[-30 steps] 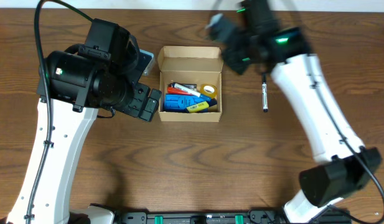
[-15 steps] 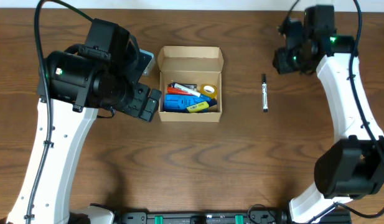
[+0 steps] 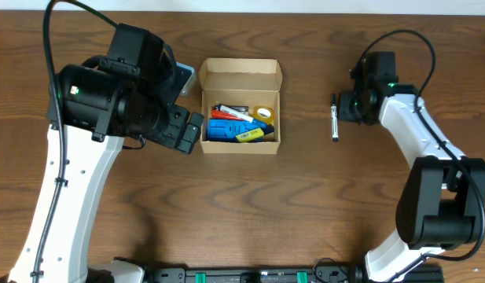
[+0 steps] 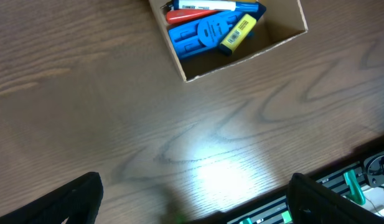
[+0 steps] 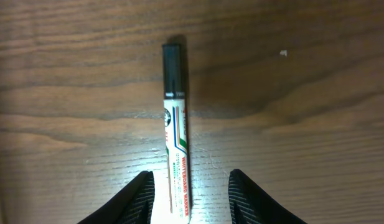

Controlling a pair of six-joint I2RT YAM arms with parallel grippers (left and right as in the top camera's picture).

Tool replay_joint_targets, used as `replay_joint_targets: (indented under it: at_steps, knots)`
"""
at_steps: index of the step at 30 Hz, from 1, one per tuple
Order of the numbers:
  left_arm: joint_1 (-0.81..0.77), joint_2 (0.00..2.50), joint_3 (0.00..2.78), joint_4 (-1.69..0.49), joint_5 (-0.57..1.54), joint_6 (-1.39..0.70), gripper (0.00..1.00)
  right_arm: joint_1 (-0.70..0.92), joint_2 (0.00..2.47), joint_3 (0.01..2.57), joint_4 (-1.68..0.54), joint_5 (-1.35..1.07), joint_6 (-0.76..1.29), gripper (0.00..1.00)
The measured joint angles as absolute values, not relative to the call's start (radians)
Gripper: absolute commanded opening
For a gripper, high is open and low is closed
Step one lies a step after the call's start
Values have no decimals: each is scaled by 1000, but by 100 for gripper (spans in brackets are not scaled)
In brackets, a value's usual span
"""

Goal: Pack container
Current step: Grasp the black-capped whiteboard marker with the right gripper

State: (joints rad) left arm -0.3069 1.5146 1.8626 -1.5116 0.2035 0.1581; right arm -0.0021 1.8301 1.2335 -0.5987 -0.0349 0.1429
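Both open, left jaws wide above table (image 4: 148, 124), right jaws narrower, astride marker (image 5: 177, 143)

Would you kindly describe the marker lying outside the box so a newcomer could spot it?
Start at the open cardboard box mid-table. To its right on the wooden table lies a white whiteboard marker with a black cap. It alone lies outside the box.

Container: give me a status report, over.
Left gripper jaws wide, empty, near container. Right gripper jaws open, straddling the marker on the table. Container open, part packed. Nothing seen blocking.
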Motion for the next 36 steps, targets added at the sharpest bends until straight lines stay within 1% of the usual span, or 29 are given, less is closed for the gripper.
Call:
replay_joint_targets:
  at_steps: [11,25,31,36]
  knots:
    - [-307,1515,1863,-1512,204,158,95,41,1830,1134,-470,27,232,46]
    - [-307,1515,1863,-1512,204,158,95,57,1888,1116,-453,60,261,47]
    - [-307,1515,1863,-1512,204,158,95,57,1906,1116,-453,84,277,42]
    - [-307,1515,1863,-1512,204,158,95,57,1911,1116,-445,80,286,36]
